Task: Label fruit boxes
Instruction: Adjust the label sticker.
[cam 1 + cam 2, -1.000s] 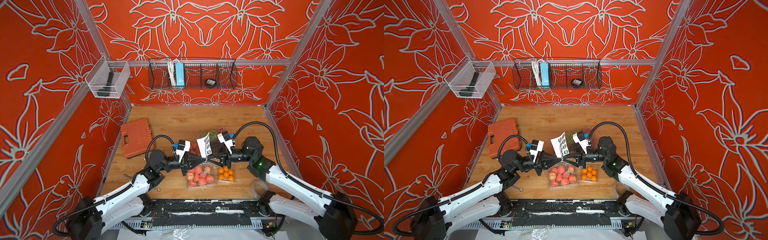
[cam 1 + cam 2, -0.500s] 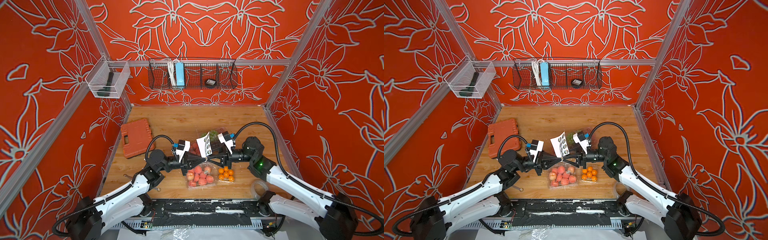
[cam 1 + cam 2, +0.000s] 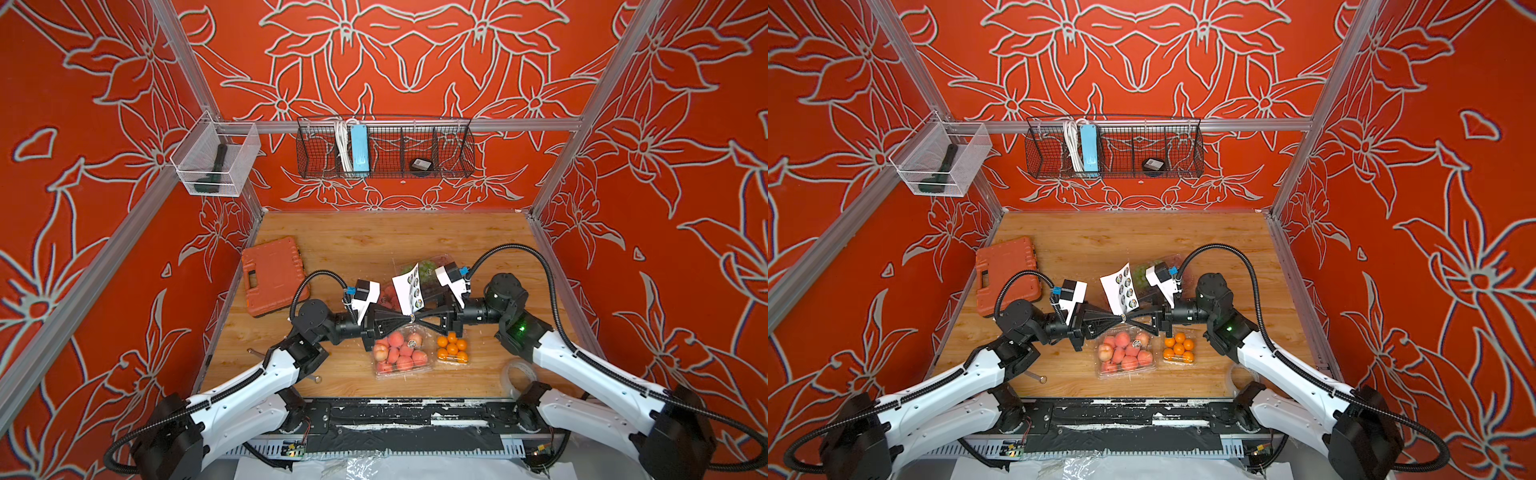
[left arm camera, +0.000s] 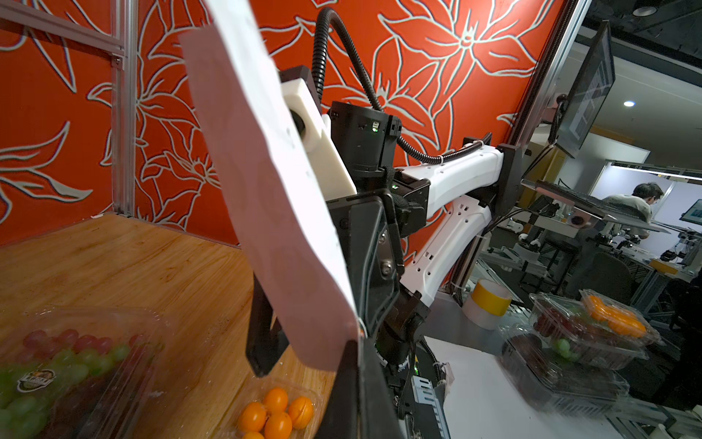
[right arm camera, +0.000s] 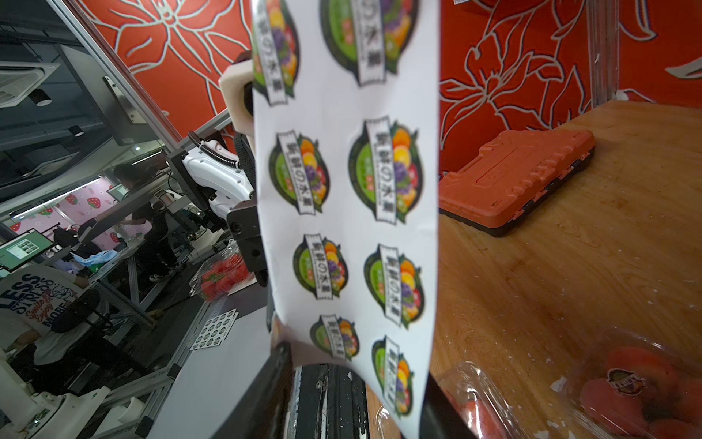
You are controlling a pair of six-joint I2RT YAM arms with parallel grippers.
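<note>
Grape punnet (image 3: 428, 267) partly behind sticker sheet (image 3: 409, 291)

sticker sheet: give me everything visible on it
The sticker sheet is white paper, slightly curled, with two columns of roundish fruit-badge stickers on the front and a plain back. It stands tilted in mid-air, off the table, lower corner pinched by the shut left gripper; the right gripper straddles that end, jaws apart.

We log orange-red walls (image 3: 415, 62) with white flower outlines, a light-brown wood-grain tabletop (image 3: 374, 237) and an orange plastic tool case (image 3: 272, 270). We note the white paper sticker sheet (image 5: 342, 228): round green, dark-rimmed labels with multicoloured fruit. Clear plastic punnet of peaches (image 3: 399, 351): pink-red. Clear punnet of oranges (image 3: 452, 349): orange. Clear punnet of grapes (image 4: 68, 365): green and dark red.
</note>
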